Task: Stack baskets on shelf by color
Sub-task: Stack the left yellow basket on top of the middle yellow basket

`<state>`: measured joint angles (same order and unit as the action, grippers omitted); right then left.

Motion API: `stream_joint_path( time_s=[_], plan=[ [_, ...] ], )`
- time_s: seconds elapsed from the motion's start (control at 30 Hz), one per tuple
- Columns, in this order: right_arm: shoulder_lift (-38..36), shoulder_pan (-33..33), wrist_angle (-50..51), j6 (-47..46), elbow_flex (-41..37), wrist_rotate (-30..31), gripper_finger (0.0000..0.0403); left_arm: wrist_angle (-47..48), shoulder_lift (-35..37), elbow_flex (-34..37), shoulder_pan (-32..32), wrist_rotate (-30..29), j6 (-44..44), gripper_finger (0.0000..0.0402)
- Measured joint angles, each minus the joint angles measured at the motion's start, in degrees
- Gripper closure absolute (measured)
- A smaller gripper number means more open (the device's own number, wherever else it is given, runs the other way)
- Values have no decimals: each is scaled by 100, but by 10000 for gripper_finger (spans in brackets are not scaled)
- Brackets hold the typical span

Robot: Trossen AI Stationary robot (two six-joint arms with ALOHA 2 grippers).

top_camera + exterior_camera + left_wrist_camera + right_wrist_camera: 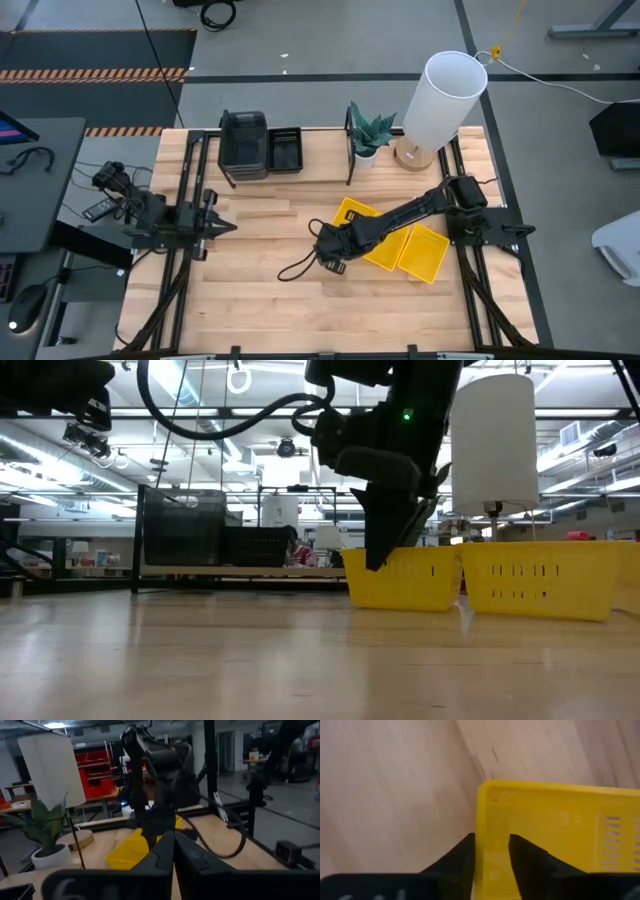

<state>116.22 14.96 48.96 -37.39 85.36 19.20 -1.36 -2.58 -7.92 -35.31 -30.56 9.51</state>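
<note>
Three yellow baskets lie on the table right of centre: one (352,213) partly under my right arm, two more (388,250) (426,252) beside it. My right gripper (338,243) reaches down at the left end of this group and is closing on a yellow basket (555,820). Dark baskets (245,145) (285,150) sit on the shelf (300,172) along the far edge. My left gripper (215,228) hovers at the table's left, shut and touching nothing. My right gripper is closing on a yellow basket at its end wall (492,832), close to a corner. The wall is between the two fingers, one finger (466,857) outside the basket and the other (525,857) inside. The fingers come from above, pointing down. The basket's bottom (400,605) sits on the table.
A potted plant (370,135) and a tall white lamp (445,95) stand at the far right, next to the shelf's wire end. A black cable (295,268) loops in the air beside my right gripper. Bare wood (260,300) lies between the two arms and toward the near edge.
</note>
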Motion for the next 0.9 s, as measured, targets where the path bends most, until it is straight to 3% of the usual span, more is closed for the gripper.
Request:
stream_joint_path(
  time_s=[0.27,0.53,0.67,0.9],
  plan=[
    [-5,-142,26,169,2,-381,388,-48,-1,-1,0,-17,-132,364],
    [-8,-98,698,250,239,-356,388,-53,-1,-1,0,-673,-128,382],
    [-8,58,1481,114,764,-79,392,-52,-1,-1,0,-1168,-128,389],
    [-14,419,2326,-100,1813,363,388,-51,-1,-1,0,-1395,-133,381]
  ],
)
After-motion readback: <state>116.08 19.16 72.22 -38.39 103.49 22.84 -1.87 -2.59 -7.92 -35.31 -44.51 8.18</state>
